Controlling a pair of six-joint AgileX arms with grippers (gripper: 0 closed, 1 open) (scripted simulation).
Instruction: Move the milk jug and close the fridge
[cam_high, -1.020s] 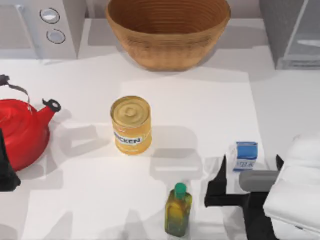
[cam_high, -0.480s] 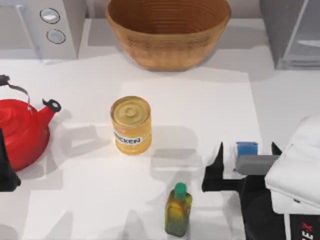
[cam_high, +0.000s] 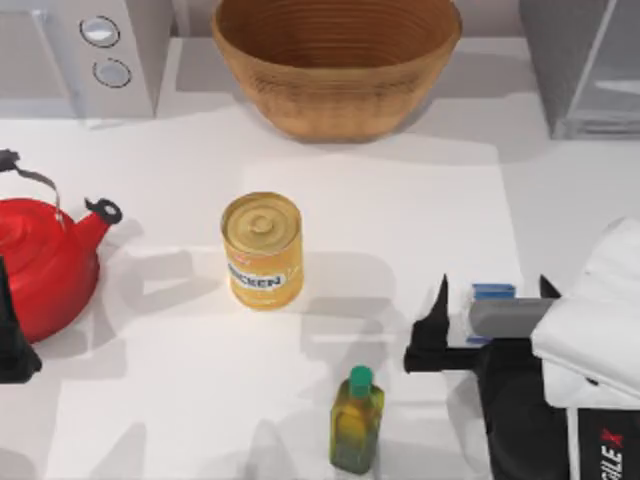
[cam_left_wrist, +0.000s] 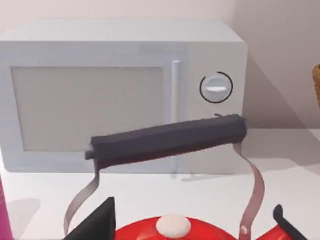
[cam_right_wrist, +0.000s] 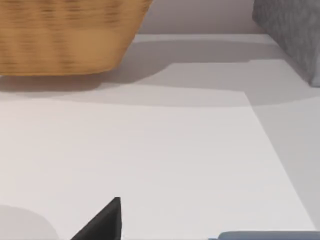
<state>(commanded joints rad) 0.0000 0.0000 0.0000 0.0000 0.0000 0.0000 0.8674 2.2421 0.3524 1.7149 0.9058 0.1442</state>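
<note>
**Mia:** Where is the milk jug (cam_high: 492, 293) right now?

**Ben:** It stands on the counter (cam_high: 400, 210), near the right side, in front of the fridge (cam_high: 572, 60) but well apart from it. The right hand (cam_high: 492, 300) is around it. One dark finger (cam_high: 432, 325) is on the jug's left and the other fingertip pokes up on its right.

**Mia:** Is the hand squeezing the jug?

**Ben:** No. The fingers are spread wide, with a gap on each side of the jug. So the step in hand looks like getting ready to grab it.

**Mia:** What comes next?

**Ben:** Probably the fingers need to close on the jug's two sides, and then the arm can lift it. The green-capped bottle (cam_high: 355, 420) is near the left finger, so the arm should go up with care.

**Mia:** And the fridge?

**Ben:** Its door (cam_high: 612, 40) looks open at the back right corner. Closing it is not yet done.

**Mia:** What about the left hand (cam_left_wrist: 192, 220)?

**Ben:** It hangs over the red kettle (cam_high: 40, 262) at the left, fingers apart, holding nothing.
</note>
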